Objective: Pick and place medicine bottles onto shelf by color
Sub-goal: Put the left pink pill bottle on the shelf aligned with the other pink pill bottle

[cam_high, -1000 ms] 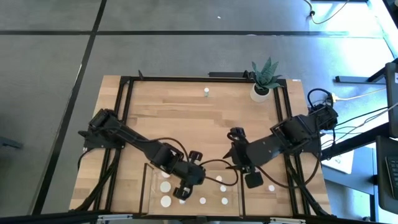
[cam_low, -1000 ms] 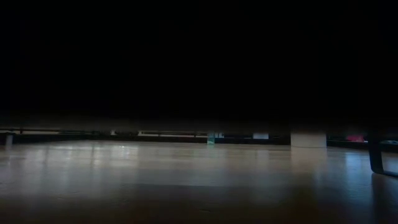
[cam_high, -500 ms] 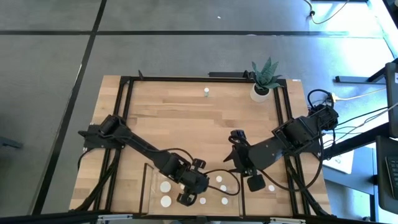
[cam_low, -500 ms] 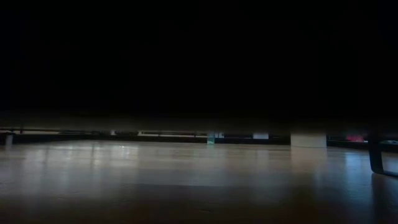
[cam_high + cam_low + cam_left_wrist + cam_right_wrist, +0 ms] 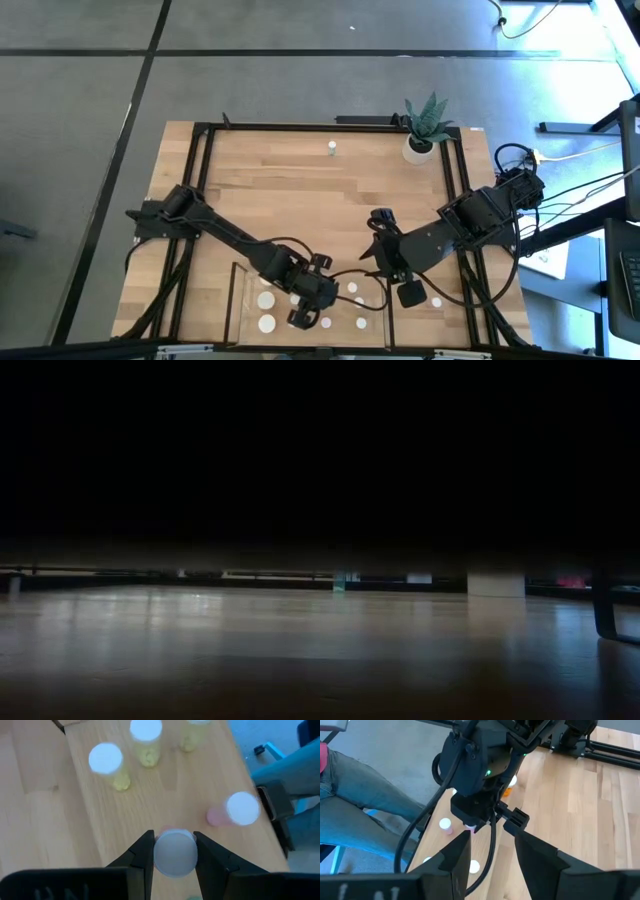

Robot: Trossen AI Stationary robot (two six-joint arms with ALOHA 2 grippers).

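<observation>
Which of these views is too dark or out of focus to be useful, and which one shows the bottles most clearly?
Low view: almost black, only a dim strip of tabletop shows. Left wrist view: bright, but the bottle between the left gripper fingers and the bottles behind are soft-edged. High view: evenly lit, caps tiny. Right wrist view: clear; right gripper open.

white-capped medicine bottles (image 5: pixel 266 300) stand upright on the light-wood shelf (image 5: pixel 240 305) at the table's near edge, some yellowish (image 5: pixel 144 742), one pinkish (image 5: pixel 235 811); one bottle (image 5: pixel 174 853) sits between the left gripper's (image 5: pixel 174 857) fingers.
</observation>
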